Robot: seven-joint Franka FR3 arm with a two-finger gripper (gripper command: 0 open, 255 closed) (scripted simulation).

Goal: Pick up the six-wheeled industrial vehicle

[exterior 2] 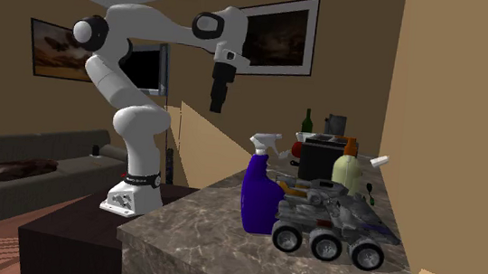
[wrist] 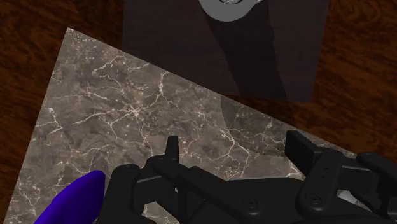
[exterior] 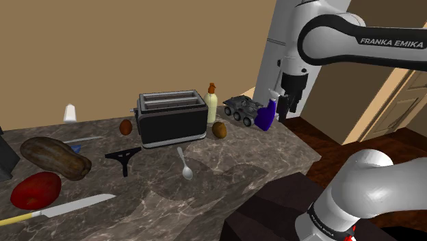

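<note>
The six-wheeled vehicle is grey with light wheels and stands on the marble counter near its far end, beside a blue spray bottle. In the second exterior view the vehicle sits at the near corner, just right of the bottle. My gripper hangs open and holds nothing. It is in the air over the counter, on the robot's side of the bottle and higher than the vehicle. From that other camera the gripper is well above and left of the bottle. The wrist view looks down on the counter corner, the bottle and the open gripper.
A black toaster and a pale bottle stand beyond the vehicle toward the shoulder view's left. Two brown ovals, a spoon, a black scraper, a knife, a red fruit and a brown lump lie on the counter.
</note>
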